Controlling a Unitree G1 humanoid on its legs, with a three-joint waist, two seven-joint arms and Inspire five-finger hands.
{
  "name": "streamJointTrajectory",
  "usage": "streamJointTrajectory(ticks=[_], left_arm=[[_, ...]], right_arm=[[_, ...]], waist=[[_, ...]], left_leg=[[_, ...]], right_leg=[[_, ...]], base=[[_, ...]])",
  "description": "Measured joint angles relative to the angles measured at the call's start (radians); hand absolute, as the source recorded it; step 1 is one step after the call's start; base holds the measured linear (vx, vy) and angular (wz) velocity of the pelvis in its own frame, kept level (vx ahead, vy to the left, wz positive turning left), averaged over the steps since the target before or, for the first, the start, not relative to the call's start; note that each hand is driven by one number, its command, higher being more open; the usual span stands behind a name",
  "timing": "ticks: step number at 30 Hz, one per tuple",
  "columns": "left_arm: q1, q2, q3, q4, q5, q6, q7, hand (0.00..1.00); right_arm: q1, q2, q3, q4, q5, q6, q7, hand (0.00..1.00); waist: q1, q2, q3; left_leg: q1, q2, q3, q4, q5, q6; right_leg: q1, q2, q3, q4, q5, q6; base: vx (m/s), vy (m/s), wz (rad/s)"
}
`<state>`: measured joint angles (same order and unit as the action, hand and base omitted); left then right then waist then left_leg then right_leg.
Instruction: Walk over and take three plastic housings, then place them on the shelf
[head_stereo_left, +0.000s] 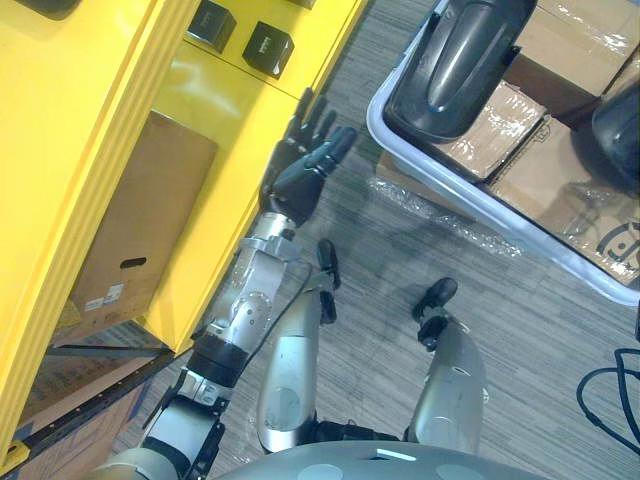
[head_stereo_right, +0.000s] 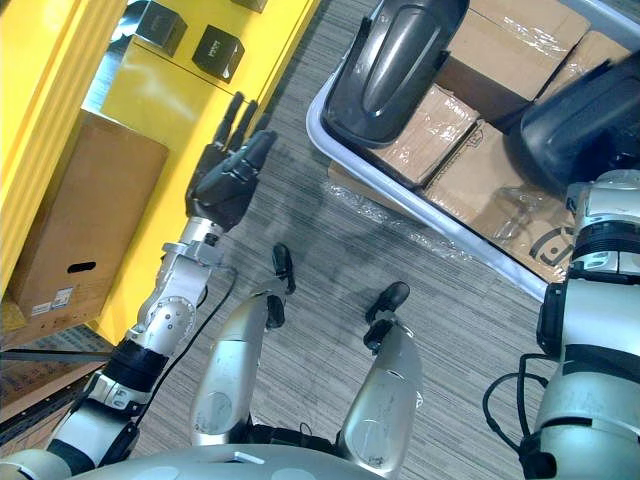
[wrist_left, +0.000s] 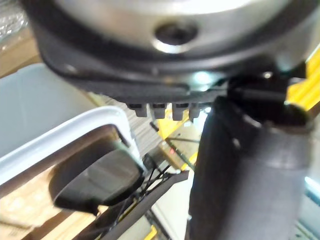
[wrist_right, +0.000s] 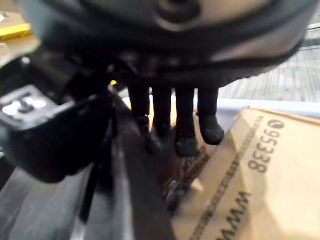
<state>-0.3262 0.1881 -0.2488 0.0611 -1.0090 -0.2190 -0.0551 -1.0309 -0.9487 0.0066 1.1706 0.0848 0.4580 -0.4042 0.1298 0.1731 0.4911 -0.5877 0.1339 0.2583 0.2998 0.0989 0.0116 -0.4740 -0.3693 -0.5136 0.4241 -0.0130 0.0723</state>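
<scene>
Three housings sighted: all dark plastic, two lying in the grey tote (head_stereo_left: 376, 112) on top of cardboard boxes (head_stereo_left: 500, 120); one on the shelf.
First housing (head_stereo_left: 455, 60): rests at the tote's near-left corner, its long axis running away from the robot and its lower end overhanging the boxes.
Second housing (head_stereo_right: 580, 120): lies further to the robot's right in the same tote, directly ahead of the right forearm.
Right hand (wrist_right: 185, 120): reached into the tote, fingers stretched out and hanging over a printed carton, with a dark edge, probably the second housing, just beside them; no closed grip is evident.
Left hand (head_stereo_left: 305, 160): raised over the floor between shelf and tote, fingers spread and straight, holding nothing.
Yellow shelf (head_stereo_left: 110, 110): stands on the robot's left, carrying small black cubes (head_stereo_left: 268, 48), with a brown carton (head_stereo_left: 140, 220) on its lower level.
Deciding relation: the right hand is the nearer to a housing. The first housing lies ahead and to the right of the left hand, well apart.
Assessment: pick-up stage; one housing is already on the shelf.
Risk: the smooth curved shell may slip from a shallow grip.
</scene>
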Motion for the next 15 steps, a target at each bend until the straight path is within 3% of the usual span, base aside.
streamJointTrajectory(ticks=[3, 15], left_arm=[[0.056, 0.010, 0.066, -0.030, 0.000, -0.003, 0.010, 1.00], [0.186, 0.020, 0.150, -0.113, -0.004, 0.008, -0.001, 1.00]], right_arm=[[0.011, 0.000, 0.000, 0.011, 0.000, -0.014, 0.009, 0.00], [0.141, 0.006, 0.004, -0.049, -0.039, -0.073, 0.093, 0.00]], waist=[[0.000, 0.001, -0.001], [-0.009, -0.006, 0.002]], left_leg=[[0.008, 0.001, -0.009, -0.008, 0.004, -0.003], [0.108, 0.009, -0.015, -0.042, 0.009, -0.009]], right_leg=[[0.012, 0.004, -0.008, 0.000, -0.006, -0.003], [0.129, 0.030, -0.028, -0.050, -0.005, -0.001]], base=[[0.04, -0.055, 0.06], [0.03, -0.041, 0.02]])
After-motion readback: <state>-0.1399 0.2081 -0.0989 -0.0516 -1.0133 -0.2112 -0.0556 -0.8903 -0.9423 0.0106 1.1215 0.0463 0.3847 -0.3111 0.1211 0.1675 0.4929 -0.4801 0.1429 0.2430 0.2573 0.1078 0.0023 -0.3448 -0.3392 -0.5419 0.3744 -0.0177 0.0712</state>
